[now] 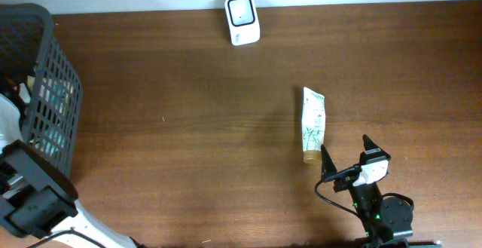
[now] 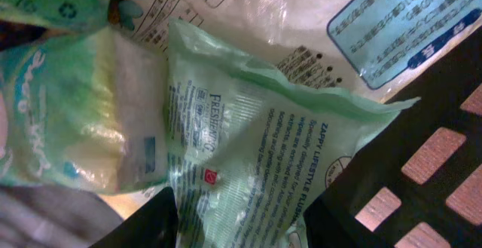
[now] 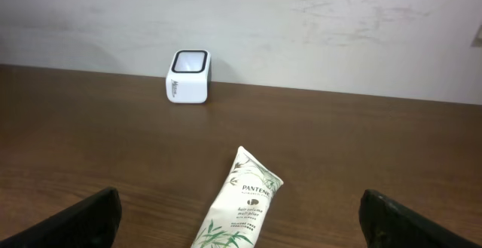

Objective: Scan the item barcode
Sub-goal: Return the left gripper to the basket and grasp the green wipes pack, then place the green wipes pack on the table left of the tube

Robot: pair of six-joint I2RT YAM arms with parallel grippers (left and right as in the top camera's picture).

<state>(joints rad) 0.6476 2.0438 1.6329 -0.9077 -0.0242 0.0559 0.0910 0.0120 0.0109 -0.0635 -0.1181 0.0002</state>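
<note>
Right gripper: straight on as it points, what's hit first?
Can't be told: the Pantene tube is lying just ahead of the right gripper, but height is unclear, so it may hit the tube or pass over it.

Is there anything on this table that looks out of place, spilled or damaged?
Nothing looks spilled or broken. Only the tube lies alone on the table, flat on its side, away from the basket; the scanner stands upright at the far edge.
</note>
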